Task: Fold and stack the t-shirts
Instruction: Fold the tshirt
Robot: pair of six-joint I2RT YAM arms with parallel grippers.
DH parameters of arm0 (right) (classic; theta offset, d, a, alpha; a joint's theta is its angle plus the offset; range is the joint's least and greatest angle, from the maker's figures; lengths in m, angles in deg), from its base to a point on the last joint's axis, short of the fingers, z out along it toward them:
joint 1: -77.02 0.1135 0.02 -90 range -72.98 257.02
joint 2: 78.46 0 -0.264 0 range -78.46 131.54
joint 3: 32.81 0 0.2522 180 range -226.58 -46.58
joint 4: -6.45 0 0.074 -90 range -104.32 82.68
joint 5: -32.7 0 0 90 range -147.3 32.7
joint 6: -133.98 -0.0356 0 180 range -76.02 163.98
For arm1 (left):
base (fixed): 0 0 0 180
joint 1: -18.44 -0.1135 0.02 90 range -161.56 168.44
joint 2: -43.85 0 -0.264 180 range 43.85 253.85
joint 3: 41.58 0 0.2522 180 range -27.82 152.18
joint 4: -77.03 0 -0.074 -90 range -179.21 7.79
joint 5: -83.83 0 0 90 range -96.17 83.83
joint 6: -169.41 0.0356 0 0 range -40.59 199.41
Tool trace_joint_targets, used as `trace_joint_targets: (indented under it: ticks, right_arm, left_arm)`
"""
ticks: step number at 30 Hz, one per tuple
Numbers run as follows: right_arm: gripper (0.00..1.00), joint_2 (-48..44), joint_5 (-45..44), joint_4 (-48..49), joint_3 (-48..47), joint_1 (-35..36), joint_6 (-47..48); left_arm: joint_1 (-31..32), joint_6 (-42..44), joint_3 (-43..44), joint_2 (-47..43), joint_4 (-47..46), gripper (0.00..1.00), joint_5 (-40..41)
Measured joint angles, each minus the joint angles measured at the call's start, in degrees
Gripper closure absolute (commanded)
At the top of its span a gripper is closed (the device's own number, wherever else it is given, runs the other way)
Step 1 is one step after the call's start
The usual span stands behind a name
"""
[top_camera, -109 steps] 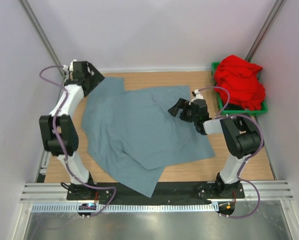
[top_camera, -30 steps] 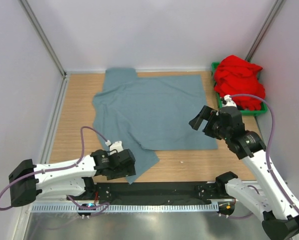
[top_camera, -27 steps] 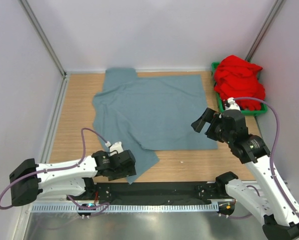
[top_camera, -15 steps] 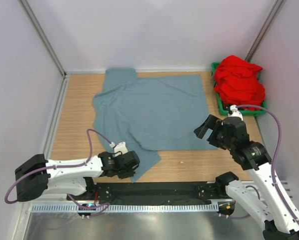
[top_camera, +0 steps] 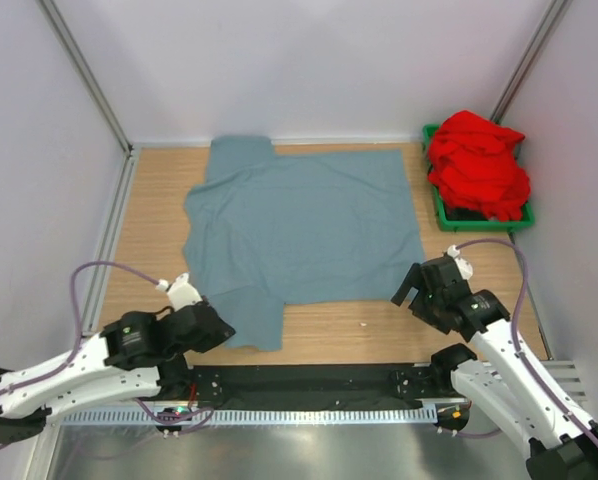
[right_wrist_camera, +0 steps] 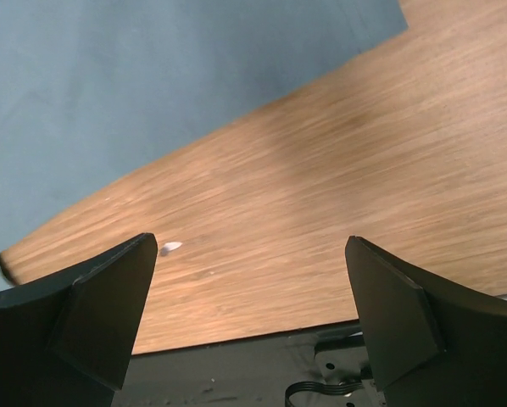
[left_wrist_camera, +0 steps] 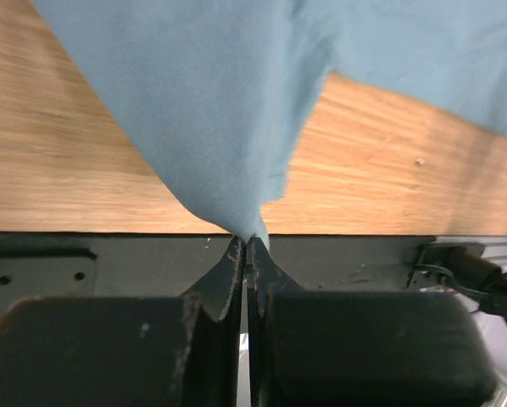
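A dusty grey-blue t-shirt [top_camera: 299, 225] lies spread over the wooden table, one sleeve toward the back wall. Its near-left corner is pinched in my left gripper [top_camera: 226, 331], which is raised over the table near its front edge. The left wrist view shows the jaws pressed together on a point of the blue cloth [left_wrist_camera: 211, 102], right at the gripper [left_wrist_camera: 248, 243]. My right gripper [top_camera: 411, 290] hovers open just off the shirt's near-right corner. Its wrist view shows bare wood between the wide gripper [right_wrist_camera: 249, 248] and the shirt's edge [right_wrist_camera: 152, 85] beyond. The red t-shirt [top_camera: 479, 162] is bunched at the back right.
A green bin [top_camera: 446, 213] at the back right holds the red shirt. A black base rail [top_camera: 319, 380] runs along the table's near edge. A small white speck [right_wrist_camera: 170, 247] lies on the wood. Side walls stand close on both sides.
My left gripper closed on the shirt's near-left corner and drew back to the left, pulling that flap flatter. My right arm withdrew toward the near edge, still open.
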Motion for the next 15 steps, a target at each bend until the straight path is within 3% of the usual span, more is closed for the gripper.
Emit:
trace_joint_targets:
  ticks: [5,9,15]
  right_arm:
    - [0.0,6.19,-1.29,5.42,4.5,-0.02,-3.23]
    - [0.01,10.25,-3.39,9.11,5.57,-0.13,-5.38]
    - [0.06,9.31,-8.72,10.58,6.03,-1.55,-7.34]
  left_arm:
    - [0.0,-0.96,4.59,-6.97,10.8,0.99,4.11]
    - [0.0,-1.31,4.76,-8.55,14.21,0.98,4.76]
    - [0.0,-1.2,5.16,-8.83,15.87,0.97,5.18]
